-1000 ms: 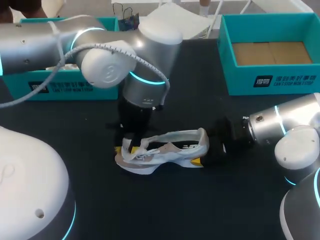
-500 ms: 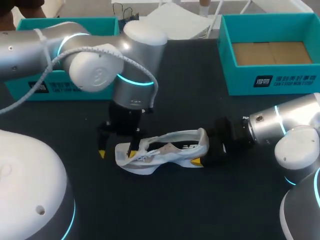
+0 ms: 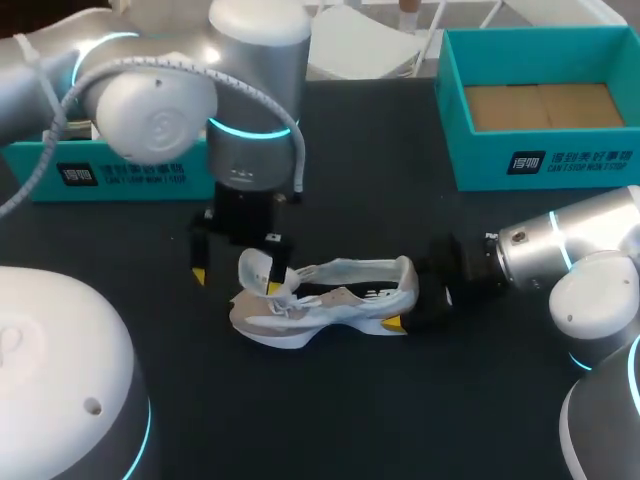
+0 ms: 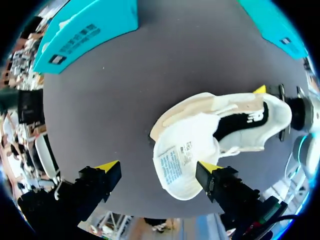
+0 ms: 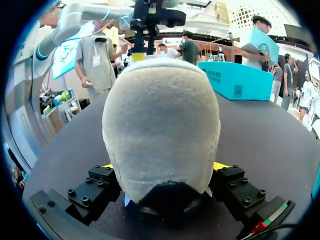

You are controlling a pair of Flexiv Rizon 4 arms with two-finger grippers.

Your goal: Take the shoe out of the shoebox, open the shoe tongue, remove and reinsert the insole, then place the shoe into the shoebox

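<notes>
Pulling left gripper [image 3: 235,278] up and back, spread wide, sneaker [image 3: 330,295] tongue [image 3: 255,270] at one fingertip [image 4: 207,167]; clamping heel [image 5: 162,125] in right gripper [image 5: 164,167], sneaker lying on black table [image 3: 400,420], toe [image 3: 245,320] under left gripper.

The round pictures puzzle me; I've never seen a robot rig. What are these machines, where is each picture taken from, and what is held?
Two robot arms are at a black table. The square picture looks down from above and behind them; each round one comes from a camera on an arm's wrist. A white shoe sits on the table; a teal right box and left box stand at its far edge. The right gripper is shut on the shoe's heel. The left gripper hangs open over the tongue, holding nothing.
</notes>
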